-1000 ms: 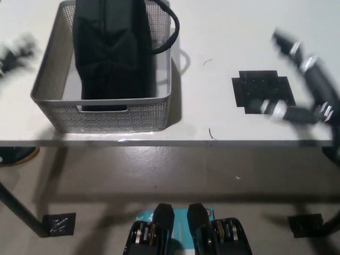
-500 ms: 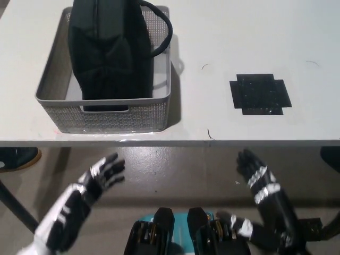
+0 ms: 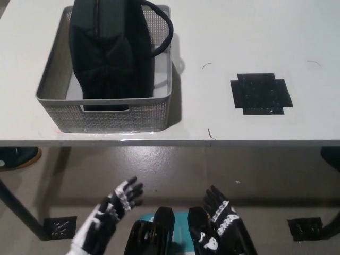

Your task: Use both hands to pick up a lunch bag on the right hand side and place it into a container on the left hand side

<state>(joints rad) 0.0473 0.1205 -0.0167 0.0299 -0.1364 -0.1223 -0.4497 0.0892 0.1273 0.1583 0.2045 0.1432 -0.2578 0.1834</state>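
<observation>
Lunch bag upright inside container; left hand and right hand spread, empty, below table.

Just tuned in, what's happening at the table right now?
Nothing is being handled. The black fabric lunch bag stands inside the grey mesh container on the left of the white table, its looped handle hanging over the container's right rim. A black cross-shaped tape mark on the right is bare. Both robot hands are down below the table edge, open and empty: the white left robot hand and the black right robot hand.
</observation>
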